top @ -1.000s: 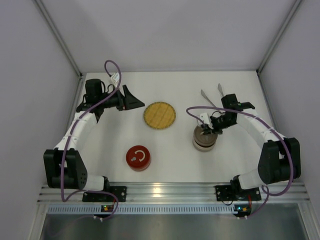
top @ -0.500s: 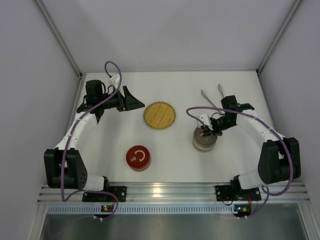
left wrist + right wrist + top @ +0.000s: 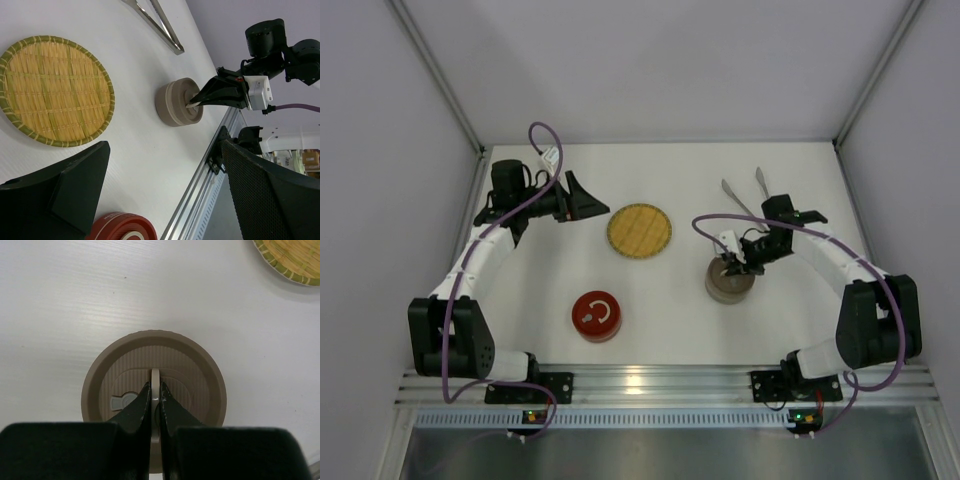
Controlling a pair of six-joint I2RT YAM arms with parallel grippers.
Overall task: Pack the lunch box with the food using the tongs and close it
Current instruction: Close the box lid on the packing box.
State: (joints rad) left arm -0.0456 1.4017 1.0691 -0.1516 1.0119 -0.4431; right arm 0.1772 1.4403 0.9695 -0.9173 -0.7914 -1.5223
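Note:
The lunch box point(image 3: 728, 284) is a round beige tin right of centre, its ribbed lid point(image 3: 190, 370) on top. My right gripper point(image 3: 155, 390) is shut on the thin upright handle point(image 3: 155, 376) at the middle of that lid, and the left wrist view shows the same right gripper point(image 3: 192, 104) from the side. The tongs point(image 3: 745, 195) lie flat on the table behind the box, with nothing holding them. At the far left, my left gripper point(image 3: 582, 198) hangs open and empty, pointing at the woven plate. The food is out of view.
A round yellow woven plate point(image 3: 639, 230) lies bare at the table's centre back. A red round tin point(image 3: 596, 315) stands near the front, left of centre. The aluminium rail point(image 3: 660, 380) runs along the near edge, and white walls close the sides.
My right gripper has sunk a little with the beige lid, and the dark gap between lid and box has closed. The left arm has not moved.

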